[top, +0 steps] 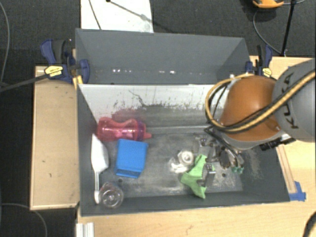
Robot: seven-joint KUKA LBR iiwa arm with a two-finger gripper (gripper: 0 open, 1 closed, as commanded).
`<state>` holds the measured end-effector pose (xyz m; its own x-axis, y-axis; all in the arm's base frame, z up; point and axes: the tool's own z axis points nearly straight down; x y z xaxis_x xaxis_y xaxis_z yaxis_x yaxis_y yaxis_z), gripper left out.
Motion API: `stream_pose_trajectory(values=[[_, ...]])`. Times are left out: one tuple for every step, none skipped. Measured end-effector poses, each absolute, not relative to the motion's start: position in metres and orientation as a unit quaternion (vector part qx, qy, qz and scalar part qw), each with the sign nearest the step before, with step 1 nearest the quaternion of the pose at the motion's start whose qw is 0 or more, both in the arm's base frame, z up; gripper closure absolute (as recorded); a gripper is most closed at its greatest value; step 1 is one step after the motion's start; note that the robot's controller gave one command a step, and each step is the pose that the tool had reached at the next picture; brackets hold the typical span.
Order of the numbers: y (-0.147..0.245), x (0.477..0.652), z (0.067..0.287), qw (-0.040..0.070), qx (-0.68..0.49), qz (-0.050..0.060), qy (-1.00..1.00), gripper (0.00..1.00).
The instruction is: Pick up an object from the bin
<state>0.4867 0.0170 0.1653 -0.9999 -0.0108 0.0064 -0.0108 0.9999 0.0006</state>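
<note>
The gripper (213, 166) hangs low in the right part of the grey bin (148, 58), just beside a crumpled green thing (194, 175) near the front wall. I think that is the easiest thing to grab from there, as it lies closest. A small white thing (182, 159) sits next to it. I cannot tell if the pincer is spread or pressed together. The blue block (132, 158) and pink bottle (121, 129) lie close together on the left.

Bright, even light from above. The grey metal bin (163, 53) shows little glare spots on its back wall; the floor's darker.
</note>
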Motion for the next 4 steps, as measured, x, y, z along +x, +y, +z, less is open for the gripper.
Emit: stream_pose_trajectory(values=[[0.017, 0.489, 0.17, -0.001, 0.005, 0.0, -1.0, 0.0], [-0.002, 0.486, 0.108, -0.004, 0.163, 0.0, -0.987, 0.0], [-0.007, 0.485, 0.071, -0.005, 0.229, 0.0, -0.973, 0.0], [-0.019, 0.477, 0.123, -0.003, 0.24, 0.001, -0.971, 0.0]])
